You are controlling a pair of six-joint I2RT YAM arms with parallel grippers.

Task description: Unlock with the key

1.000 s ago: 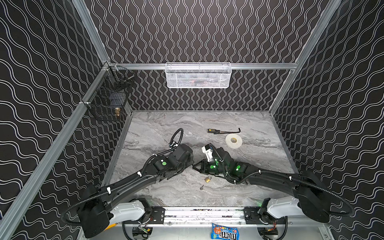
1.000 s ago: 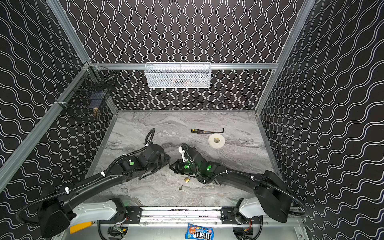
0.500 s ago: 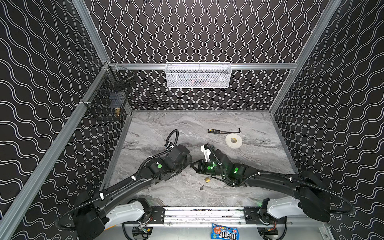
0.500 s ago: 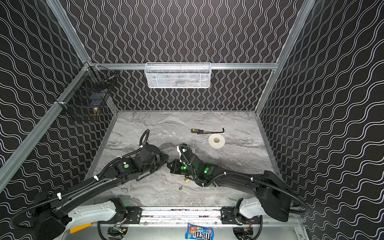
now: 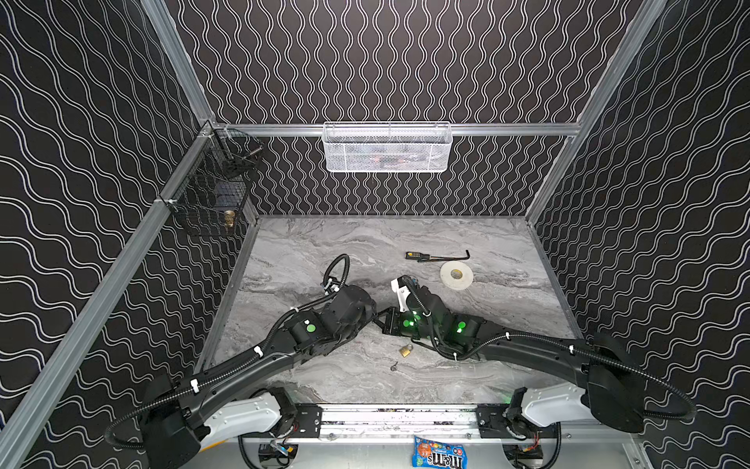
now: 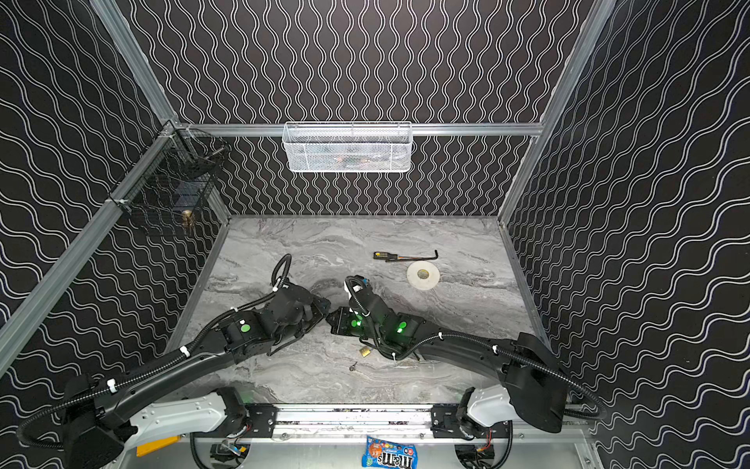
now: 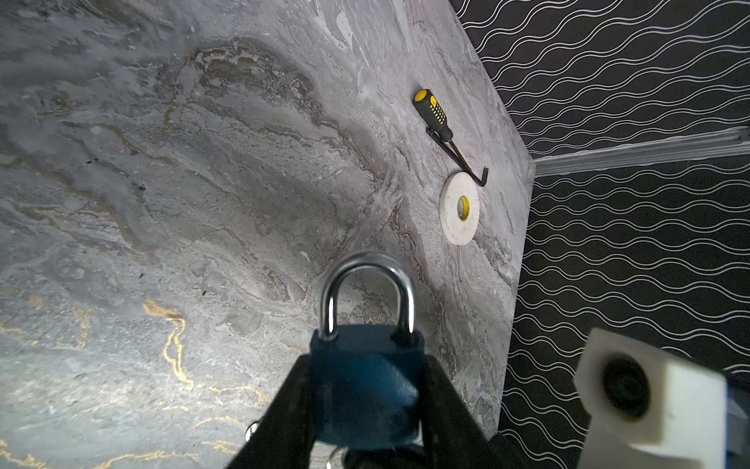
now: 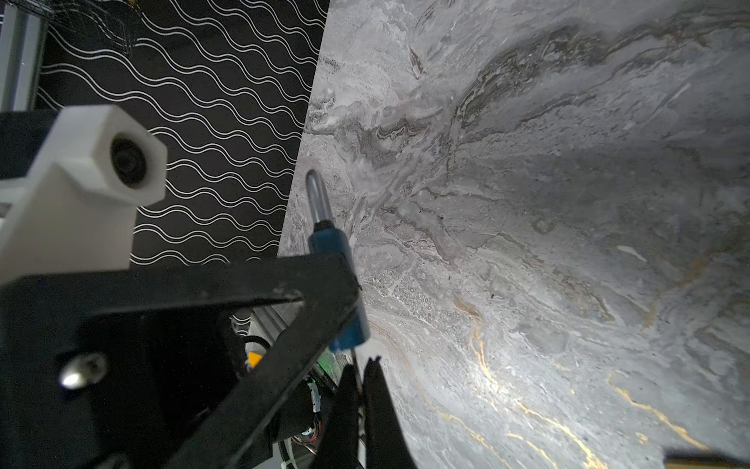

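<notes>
**Top views.** Your 2 arms meet tip to tip over the near middle of the marble table [image 5: 324,243]. The left gripper [image 5: 371,316] and right gripper [image 5: 382,321] almost touch, and whatever sits between them is too small to make out here. Just in front of the right arm lie a brass padlock [image 5: 405,350] and, nearer the rail, a small key [image 5: 393,366]. They lie apart from each other and from both grippers. Farther back on the right, a screwdriver [image 6: 383,256] and a hex key [image 6: 422,256] lie in line, with a tape roll [image 6: 423,275] just beside them.

**Left wrist view.** Your left gripper [image 7: 366,363] stands partly open and clamped on the body of a blue padlock [image 7: 365,402], 1 finger on each side. The shackle [image 7: 367,268] points away from the wrist, with both legs seated in the body.

**Right wrist view.** The blue padlock [image 8: 329,243] shows edge-on behind a left finger [image 8: 284,280]. Your right gripper [image 8: 360,377] is pressed shut at the padlock's base end, opposite the shackle. It pinches a thin dark strip [image 8: 355,359] that reaches that base. You cannot tell here whether the strip is a key.
</notes>
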